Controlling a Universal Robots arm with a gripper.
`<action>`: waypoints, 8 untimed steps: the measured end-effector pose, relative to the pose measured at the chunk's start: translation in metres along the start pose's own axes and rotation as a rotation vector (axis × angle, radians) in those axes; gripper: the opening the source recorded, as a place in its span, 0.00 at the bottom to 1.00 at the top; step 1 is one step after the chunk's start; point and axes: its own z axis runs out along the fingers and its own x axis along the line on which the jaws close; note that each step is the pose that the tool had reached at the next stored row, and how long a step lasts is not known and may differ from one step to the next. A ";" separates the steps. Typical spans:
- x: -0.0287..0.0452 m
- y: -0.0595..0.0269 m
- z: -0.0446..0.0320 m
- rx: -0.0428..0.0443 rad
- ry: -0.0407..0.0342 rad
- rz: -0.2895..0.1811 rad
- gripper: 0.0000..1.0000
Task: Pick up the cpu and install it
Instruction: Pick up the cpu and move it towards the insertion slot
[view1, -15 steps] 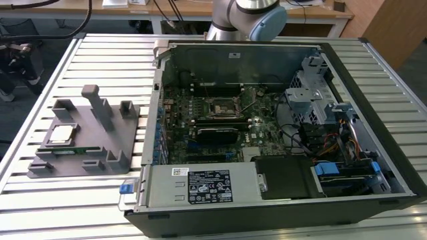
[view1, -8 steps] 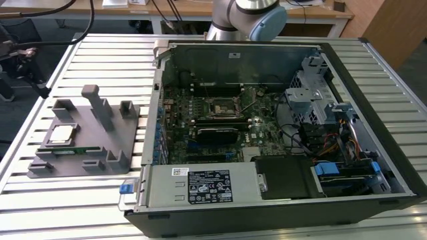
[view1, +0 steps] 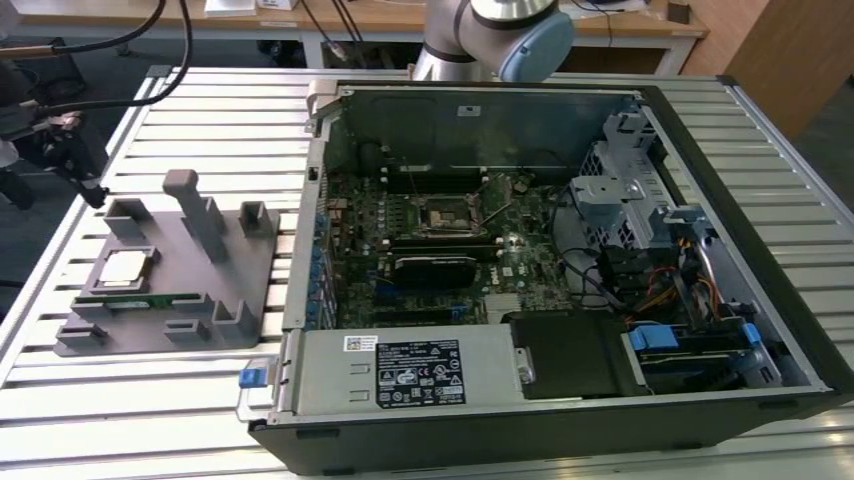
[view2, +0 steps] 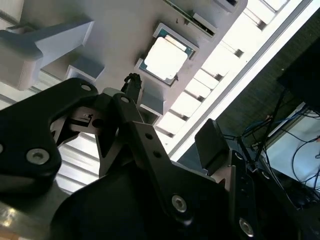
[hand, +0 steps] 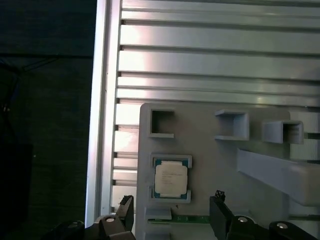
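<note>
Black two-finger gripper is spread wide and holds nothing; its fingers stand well apart in the first wrist view, and the gap looks ample to take the chip across its edges. Just beyond the tips, untouched, is the cpu: a small flat square chip with a shiny silver lid and a thin green rim. It lies face up and level in a shallow framed pocket of the grey moulded plastic fixture block, and the second wrist view shows it in the same seat. The pocket walls likely fix it in a known spot and leave its sides free to grip. A long narrow green memory stick sits in a slot just beside the pocket, between low grey posts. The fixture rests on a ribbed aluminium slat table, near its edge. In the exterior view the chip is well left of the open black desktop computer case. The case lies on its side with the panel off, probably so the board faces up. The black-framed square socket on the board looks vacant. Farthest back is the silver and blue base of the arm. Pick-up not yet made.
</note>
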 end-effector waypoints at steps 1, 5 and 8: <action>0.0000 -0.0006 0.0018 0.0000 0.0000 0.000 0.71; 0.0001 -0.0015 0.0088 0.0000 0.0001 0.000 0.71; 0.0001 -0.0018 0.0129 -0.0002 0.0001 0.000 0.71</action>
